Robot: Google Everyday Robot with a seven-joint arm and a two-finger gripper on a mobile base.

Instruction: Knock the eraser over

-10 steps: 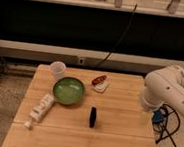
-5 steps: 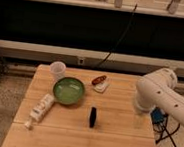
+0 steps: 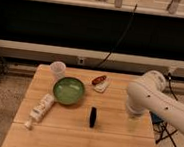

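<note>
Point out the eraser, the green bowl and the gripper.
eraser [image 3: 93, 117]: camera view, middle of the small black block.
green bowl [image 3: 68, 91]: camera view, bare inside bottom.
gripper [image 3: 132, 124]: camera view, its faint lower tip, right of the eraser.

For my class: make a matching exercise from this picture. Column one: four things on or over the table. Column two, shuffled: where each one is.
1 eraser
2 white bottle
3 clear cup
4 tool

A lying down, picture-left, near the front of the table
B far left corner, behind the green bowl
C standing on edge, mid-table
D over the table's right side, below the white arm

Pairs: 1-C, 2-A, 3-B, 4-D
</note>
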